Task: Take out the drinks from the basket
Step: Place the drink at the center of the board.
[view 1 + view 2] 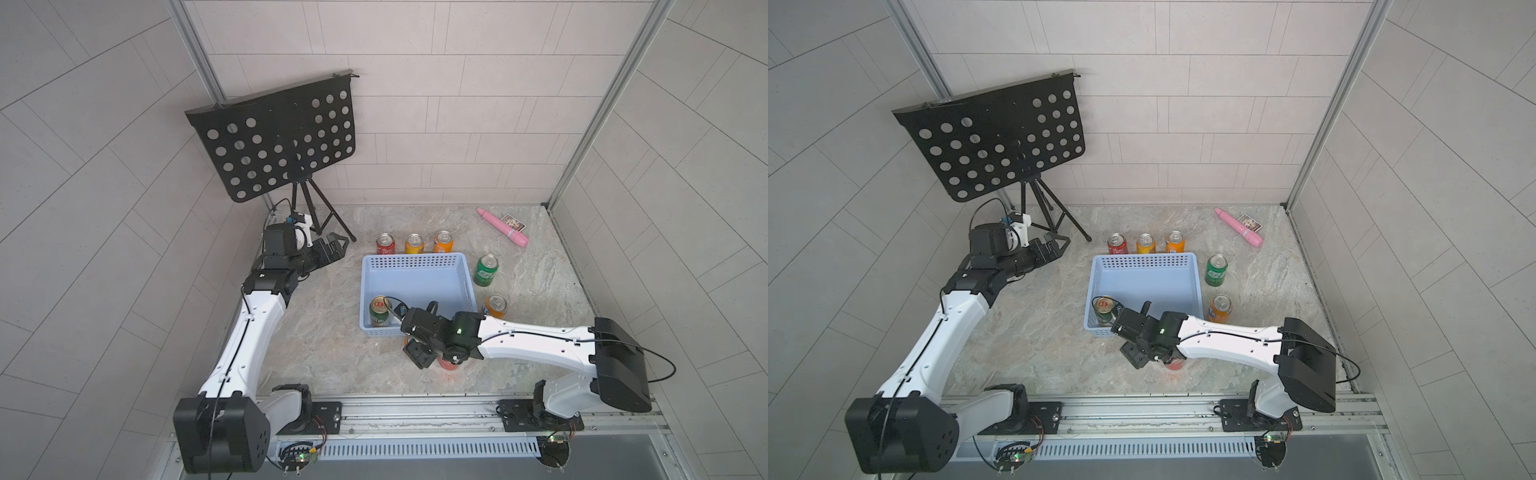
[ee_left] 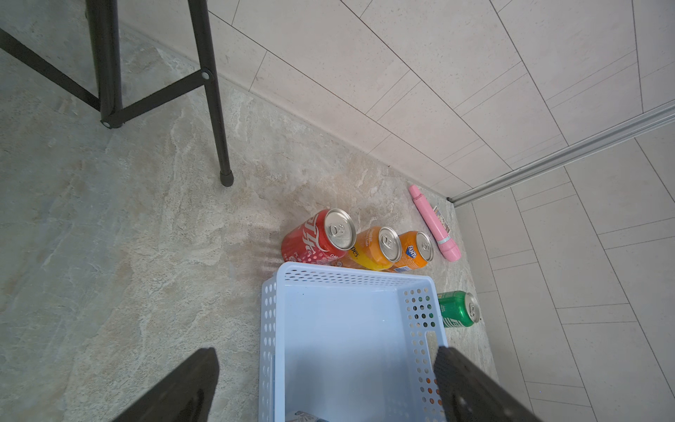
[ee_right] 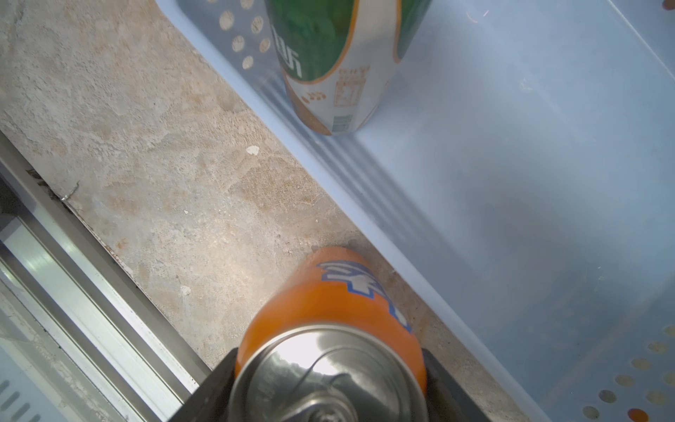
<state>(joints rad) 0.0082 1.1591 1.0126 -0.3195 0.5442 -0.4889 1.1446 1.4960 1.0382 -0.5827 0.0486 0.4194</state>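
Orange can (image 3: 328,321), upright in your right gripper's (image 3: 328,387) clamped jaws, is just nearside of the basket (image 1: 415,262) (last green-gold can (image 1: 380,311) stands near-left, inside).

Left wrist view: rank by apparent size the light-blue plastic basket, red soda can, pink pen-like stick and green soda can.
1. light-blue plastic basket
2. red soda can
3. pink pen-like stick and green soda can: alike, unranked; the can is partly hidden.
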